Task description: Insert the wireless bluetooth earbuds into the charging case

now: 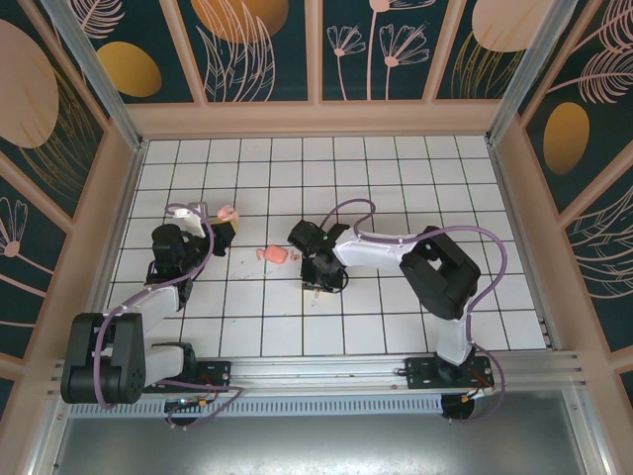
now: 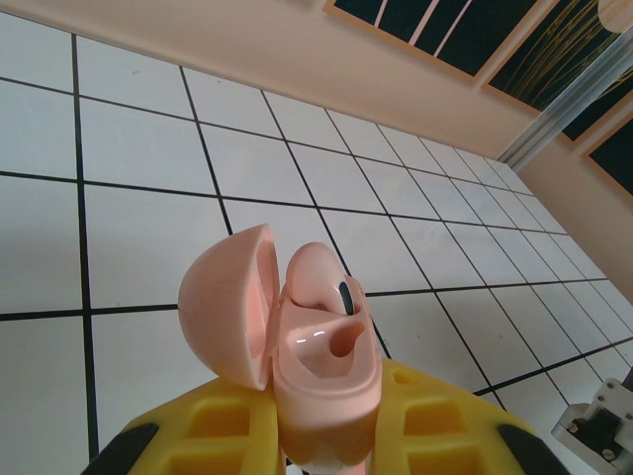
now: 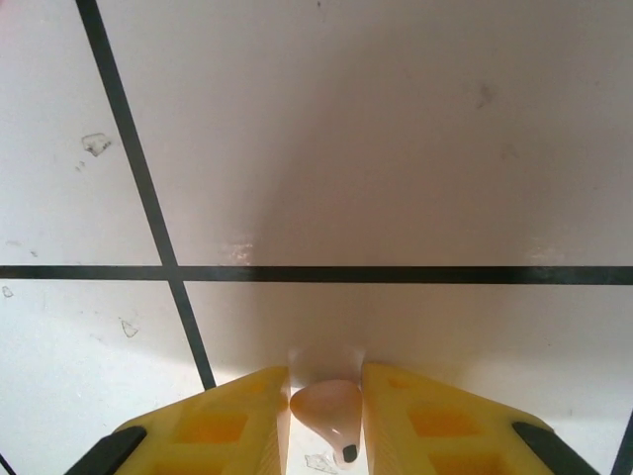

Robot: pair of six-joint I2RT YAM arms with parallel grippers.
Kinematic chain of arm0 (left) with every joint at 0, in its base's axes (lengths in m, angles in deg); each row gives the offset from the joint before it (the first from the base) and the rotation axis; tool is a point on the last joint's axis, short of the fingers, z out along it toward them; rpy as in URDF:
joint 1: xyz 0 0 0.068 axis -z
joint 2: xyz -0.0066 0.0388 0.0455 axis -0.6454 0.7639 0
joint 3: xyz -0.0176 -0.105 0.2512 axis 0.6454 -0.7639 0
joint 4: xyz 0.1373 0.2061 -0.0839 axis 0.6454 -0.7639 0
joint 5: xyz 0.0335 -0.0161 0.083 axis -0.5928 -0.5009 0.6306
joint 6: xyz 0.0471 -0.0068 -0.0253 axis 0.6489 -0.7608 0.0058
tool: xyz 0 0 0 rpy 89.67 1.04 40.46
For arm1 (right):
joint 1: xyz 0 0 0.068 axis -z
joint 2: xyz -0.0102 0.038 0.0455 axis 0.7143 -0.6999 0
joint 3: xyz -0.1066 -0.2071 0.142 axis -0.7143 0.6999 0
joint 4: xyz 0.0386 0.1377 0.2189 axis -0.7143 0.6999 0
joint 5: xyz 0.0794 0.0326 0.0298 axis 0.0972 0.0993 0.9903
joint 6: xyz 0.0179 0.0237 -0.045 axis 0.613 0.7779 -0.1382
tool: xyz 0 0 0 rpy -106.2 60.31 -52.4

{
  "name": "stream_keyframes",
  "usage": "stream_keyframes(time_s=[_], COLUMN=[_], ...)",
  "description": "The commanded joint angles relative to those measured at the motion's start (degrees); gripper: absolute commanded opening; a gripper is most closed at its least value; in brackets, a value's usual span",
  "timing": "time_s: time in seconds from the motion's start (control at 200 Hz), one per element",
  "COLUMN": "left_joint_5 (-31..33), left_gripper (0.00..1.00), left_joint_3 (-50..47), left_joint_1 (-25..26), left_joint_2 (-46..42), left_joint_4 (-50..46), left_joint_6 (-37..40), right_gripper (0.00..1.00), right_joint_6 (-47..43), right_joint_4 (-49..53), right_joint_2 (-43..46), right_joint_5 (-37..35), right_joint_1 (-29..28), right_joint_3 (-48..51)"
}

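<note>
Yellow plastic fingers (image 3: 223,421) of the right gripper (image 3: 324,384) stand almost together, pinching a tiny pale-pink teardrop earbud (image 3: 329,411). The earbud rests on the white tiled table (image 3: 396,148), its dark-tipped stem pointing back between the fingers. Seen from above, the right gripper (image 1: 318,284) points down near the table's middle, slightly toward the near edge. Between the two arms lies a small pink object (image 1: 274,254), too small to identify. Nearer the left edge, the left gripper (image 1: 223,230) is clamped on a small salmon-pink rounded plastic charging case (image 1: 227,211), which appears raised off the table. In the left wrist view the case (image 2: 326,381) sits between that gripper's yellow fingers (image 2: 435,416). Its hinged lid (image 2: 223,307) is swung open to the left. A second pale-pink earbud (image 2: 316,277) is seated inside, beside an empty well (image 2: 341,341).

The step in hand is judged to be lifting the loose earbud for that empty well. The smooth, rounded body could slip from the pads, so the pinch should be firm but not crushing, and the lift straight up. The carry should pass wide of the small pink object. The stem should be turned to match the well before descent. The case should be held steady, mouth toward the incoming arm, with release only once the earbud is seated.
</note>
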Motion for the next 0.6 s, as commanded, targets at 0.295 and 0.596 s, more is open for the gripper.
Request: stream_keyframes(time_s=[0.295, 0.596], left_joint_5=[-4.85, -10.12], left_gripper=[0.11, 0.11], left_joint_3=[0.98, 0.64], left_joint_1=[-0.27, 6.5], left_joint_2=[0.95, 0.14], left_joint_4=[3.9, 8.32], left_joint_6=[1.35, 7.5], right_gripper=[0.2, 0.19], right_joint_6=[-0.35, -6.36], right_joint_4=[-1.33, -14.77], right_joint_2=[4.55, 19.48], right_joint_5=[-6.81, -14.01], right_joint_1=[-0.61, -0.05], right_joint_3=[2.01, 9.14])
